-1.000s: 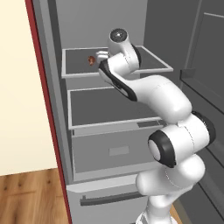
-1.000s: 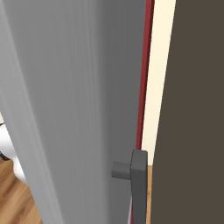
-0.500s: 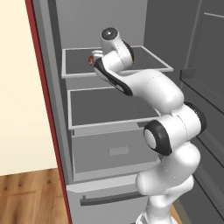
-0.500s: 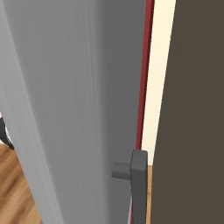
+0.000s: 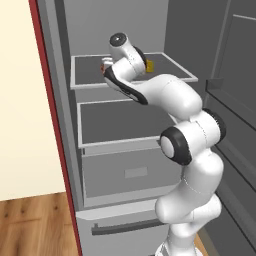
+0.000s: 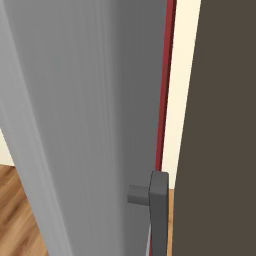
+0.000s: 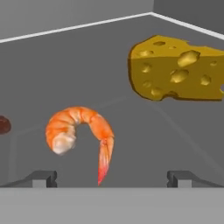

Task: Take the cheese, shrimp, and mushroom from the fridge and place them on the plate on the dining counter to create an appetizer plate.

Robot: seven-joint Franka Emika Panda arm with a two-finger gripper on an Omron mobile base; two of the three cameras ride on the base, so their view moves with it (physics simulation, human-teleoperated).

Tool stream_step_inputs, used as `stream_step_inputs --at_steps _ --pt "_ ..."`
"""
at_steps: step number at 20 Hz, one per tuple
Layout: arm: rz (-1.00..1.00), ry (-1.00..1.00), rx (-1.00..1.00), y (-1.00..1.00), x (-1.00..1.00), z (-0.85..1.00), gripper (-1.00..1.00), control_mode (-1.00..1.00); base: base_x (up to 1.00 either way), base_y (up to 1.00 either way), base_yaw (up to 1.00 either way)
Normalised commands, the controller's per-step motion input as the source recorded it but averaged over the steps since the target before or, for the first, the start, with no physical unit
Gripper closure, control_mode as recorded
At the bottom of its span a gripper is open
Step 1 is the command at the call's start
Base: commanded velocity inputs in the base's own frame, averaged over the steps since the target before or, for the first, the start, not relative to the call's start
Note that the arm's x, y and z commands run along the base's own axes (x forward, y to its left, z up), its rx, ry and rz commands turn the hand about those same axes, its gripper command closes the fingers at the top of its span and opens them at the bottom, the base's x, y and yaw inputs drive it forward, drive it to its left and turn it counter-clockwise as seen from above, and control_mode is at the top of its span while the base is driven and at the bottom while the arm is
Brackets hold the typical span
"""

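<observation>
The tall grey fridge (image 5: 125,165) stands open, and the white arm reaches up into it so that its two-finger gripper (image 7: 112,178) hangs over the top flat grey shelf (image 5: 90,75) with the pale rim. In the hand view the two dark finger tips stand wide apart and hold nothing. Between and just beyond them lies the curled orange-pink shrimp (image 7: 81,133), its tail pointing toward the hand. The bright yellow wedge of cheese with holes (image 7: 175,70) sits farther back and to the right, well apart from the shrimp, its right end cut off by the picture's edge. At the far left edge a dark reddish-brown lump, probably the mushroom (image 7: 3,125), shows only as a sliver. From the left base view the arm's wrist covers the middle of the shelf, leaving just a corner of the cheese (image 5: 149,65) visible behind it. The right base view looks at the grey fridge door (image 6: 85,125) with its dark grey handle (image 6: 155,210), beside a dark red edge strip (image 6: 166,85).
</observation>
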Motion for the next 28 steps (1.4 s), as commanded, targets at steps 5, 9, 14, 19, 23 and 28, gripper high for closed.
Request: stream_step_inputs --at_steps 5,9,14,19,23,28 --pt "-0.05 0.0 0.0 0.08 0.42 -0.13 -1.0 -1.0 0.0 0.0 0.0" --pt "-0.04 0.0 0.0 0.07 0.46 -0.13 -1.0 -1.0 0.0 0.0 0.0" --pt "-0.05 0.0 0.0 0.03 0.35 -0.14 -1.0 -1.0 0.0 0.0 0.0" --pt "-0.15 0.04 0.0 0.0 -0.04 -0.37 -1.0 -1.0 0.0 0.0 0.0" --pt "-0.15 0.07 0.0 0.0 -0.07 -0.47 -1.0 -1.0 0.0 0.0 0.0" --pt "-0.15 0.07 0.0 0.01 -0.27 -0.52 1.0 -1.0 0.0 0.0 0.0"
